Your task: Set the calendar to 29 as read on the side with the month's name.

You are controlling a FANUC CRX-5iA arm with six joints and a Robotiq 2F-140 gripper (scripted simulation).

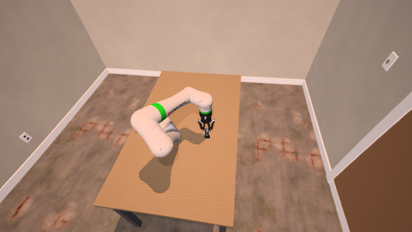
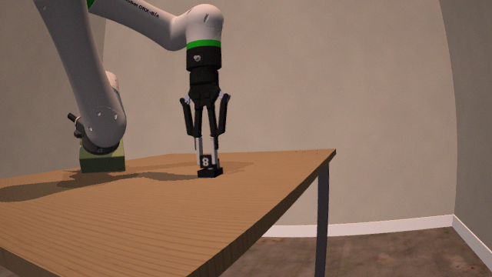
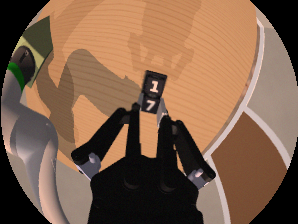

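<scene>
My gripper (image 2: 207,158) points straight down and is shut on a black cube (image 2: 206,161). That cube shows a white 8 towards the exterior camera and a 7 on top in the wrist view (image 3: 150,106). It hangs low in the small black tray (image 2: 210,172); I cannot tell whether it touches the tray floor. A second black cube (image 3: 153,86) with a 1 on top stands right beside it, on the far side of the fingers. The exterior view does not show this cube, as the held one hides it. In the top view the gripper (image 1: 206,133) is near the table's middle right.
The arm's base stands on a green block (image 2: 101,159) at the left of the wooden table. The table's right edge (image 2: 307,175) is a short way from the tray. The arm's shadow falls across the wood.
</scene>
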